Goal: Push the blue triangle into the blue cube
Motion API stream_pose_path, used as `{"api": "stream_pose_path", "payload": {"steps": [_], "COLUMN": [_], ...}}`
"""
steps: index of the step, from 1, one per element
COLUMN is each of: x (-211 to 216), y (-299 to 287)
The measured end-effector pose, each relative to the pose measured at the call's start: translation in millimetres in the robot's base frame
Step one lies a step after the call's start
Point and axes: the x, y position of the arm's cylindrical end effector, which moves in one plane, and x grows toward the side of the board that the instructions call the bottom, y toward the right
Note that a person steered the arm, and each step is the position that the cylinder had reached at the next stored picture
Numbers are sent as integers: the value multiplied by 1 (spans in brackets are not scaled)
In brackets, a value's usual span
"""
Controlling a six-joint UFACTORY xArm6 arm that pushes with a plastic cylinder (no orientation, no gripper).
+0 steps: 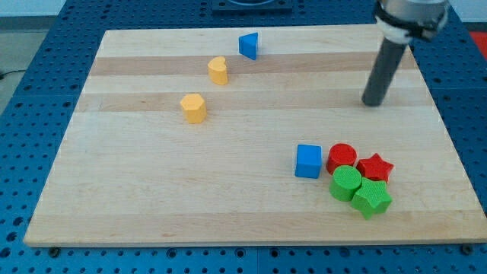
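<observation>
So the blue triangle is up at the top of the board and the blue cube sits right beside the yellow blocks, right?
Not quite. In the camera view the blue triangle is at the top, but the blue cube sits beside the red cylinder, far from the yellow blocks.

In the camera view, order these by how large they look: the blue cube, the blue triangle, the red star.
1. blue cube
2. red star, close to the cube, so this is unsure
3. blue triangle, though it lies farther away

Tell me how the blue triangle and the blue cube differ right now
The blue triangle is wedge-shaped and stands alone near the view's top; the blue cube is boxy and sits low, beside the red cylinder. My tip is right of the triangle, above the cube. Both are blue.
</observation>
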Motion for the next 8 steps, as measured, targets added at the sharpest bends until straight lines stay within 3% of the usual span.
{"api": "stream_pose_path", "payload": {"steps": [3, 4, 6, 7, 8], "x": [-174, -176, -109, -148, -156], "y": [-111, -164, -166, -165, -204]}}
